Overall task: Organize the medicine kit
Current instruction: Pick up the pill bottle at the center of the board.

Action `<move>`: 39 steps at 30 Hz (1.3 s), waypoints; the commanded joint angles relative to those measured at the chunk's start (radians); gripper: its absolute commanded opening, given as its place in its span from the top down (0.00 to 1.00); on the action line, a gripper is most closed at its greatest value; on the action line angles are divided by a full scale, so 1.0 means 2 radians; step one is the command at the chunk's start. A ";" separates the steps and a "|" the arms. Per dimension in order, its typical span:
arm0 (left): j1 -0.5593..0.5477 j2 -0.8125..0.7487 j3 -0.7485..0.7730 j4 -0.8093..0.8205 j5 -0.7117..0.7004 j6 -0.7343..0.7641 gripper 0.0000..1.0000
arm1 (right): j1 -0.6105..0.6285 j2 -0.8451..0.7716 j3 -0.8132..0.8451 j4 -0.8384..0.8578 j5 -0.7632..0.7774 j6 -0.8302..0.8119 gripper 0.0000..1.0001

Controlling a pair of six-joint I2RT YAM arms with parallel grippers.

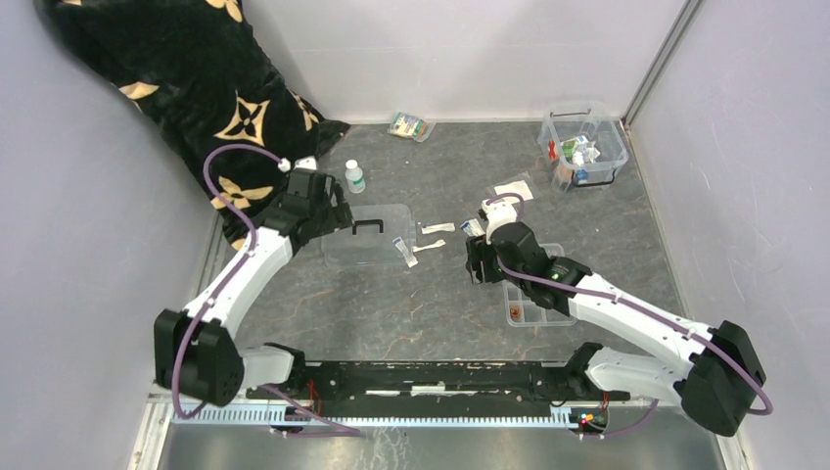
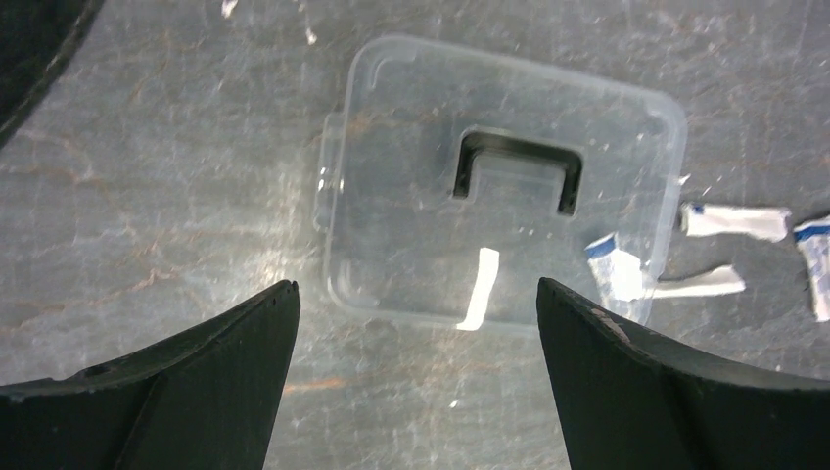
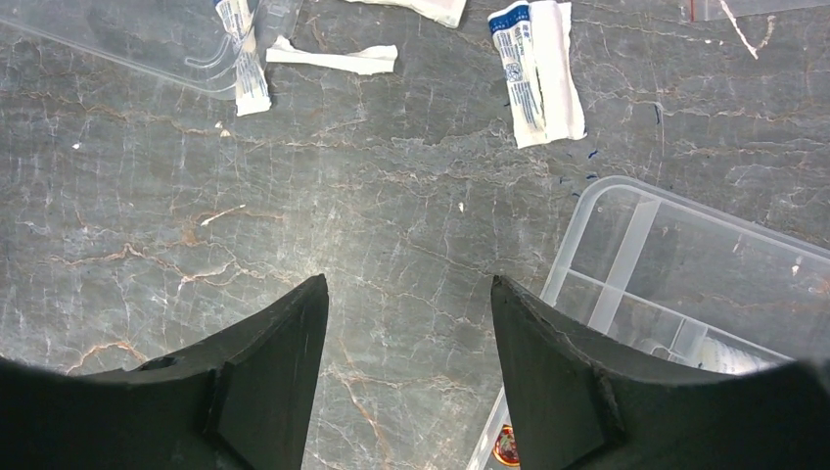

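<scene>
Medicine kit box [image 1: 584,145] is seen at the far right corner of the table [image 1: 391,313], uncovered, with small boxes and packets packed inside. Its flat clear lid [image 1: 370,235] is laid flat, black handle up, left of centre and well apart from the box.

Left gripper [image 2: 416,294] is held just at the far-left corner of the lid. Its fingers [image 2: 245,343] are spread wide, nothing is gripped, and the lid is not touched.

Right gripper [image 3: 409,284] is held over bare table between the lid and a divided tray [image 3: 626,245]. Its fingers are parted and nothing is held between them. The tray is laid just right of this gripper, partly under the right arm. A small reddish item [image 1: 513,313] is seen in one near compartment; what it is cannot be told.

A blue-and-white strip packet [image 1: 401,250] is seen touching the lid's right near corner. Two more white strips [image 1: 437,227] are scattered just beside it. A folded blue-and-white packet [image 3: 536,69] is seen beyond the right gripper. Flat white sachets [image 1: 514,189] are laid between the lid and the box.

A small white bottle [image 1: 354,176] is stood upright just beyond the lid. A small pack [image 1: 409,125] is left by the back wall. A black patterned cloth [image 1: 196,78] is heaped in the far left corner.
</scene>
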State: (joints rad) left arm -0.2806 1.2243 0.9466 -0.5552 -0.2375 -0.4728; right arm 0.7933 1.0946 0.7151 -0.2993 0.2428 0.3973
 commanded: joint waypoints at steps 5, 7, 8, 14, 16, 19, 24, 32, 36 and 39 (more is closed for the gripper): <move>0.004 0.135 0.141 0.064 -0.009 0.022 0.03 | -0.003 -0.060 -0.026 0.014 -0.018 -0.021 0.29; 0.004 0.183 0.175 0.073 -0.012 0.027 0.02 | -0.002 -0.074 -0.037 0.014 -0.019 -0.024 0.28; 0.004 0.205 0.193 0.075 -0.010 0.031 0.02 | -0.003 -0.081 -0.041 0.013 -0.018 -0.024 0.28; 0.004 0.329 0.305 0.052 -0.005 0.044 0.04 | -0.002 -0.113 -0.066 0.001 -0.005 -0.022 0.27; 0.004 0.360 0.340 0.035 -0.020 0.047 0.04 | -0.003 -0.122 -0.070 -0.003 0.001 -0.022 0.27; 0.004 0.390 0.364 0.023 -0.043 0.054 0.05 | -0.002 -0.131 -0.072 -0.009 0.009 -0.024 0.27; 0.005 0.426 0.397 0.013 -0.065 0.064 0.14 | -0.003 -0.135 -0.070 -0.017 0.014 -0.026 0.26; 0.007 0.453 0.414 0.006 -0.059 0.065 0.27 | -0.003 -0.143 -0.074 -0.023 0.018 -0.024 0.26; 0.007 0.461 0.417 0.007 -0.055 0.064 0.29 | -0.002 -0.148 -0.076 -0.027 0.021 -0.021 0.26; 0.007 0.462 0.418 0.007 -0.054 0.063 0.39 | -0.002 -0.150 -0.078 -0.027 0.023 -0.019 0.26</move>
State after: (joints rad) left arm -0.2703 2.1414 1.7405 -0.5457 -0.3382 -0.3759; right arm 0.7906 0.8139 0.5667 -0.3546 0.2604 0.3580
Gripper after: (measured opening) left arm 0.665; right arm 0.737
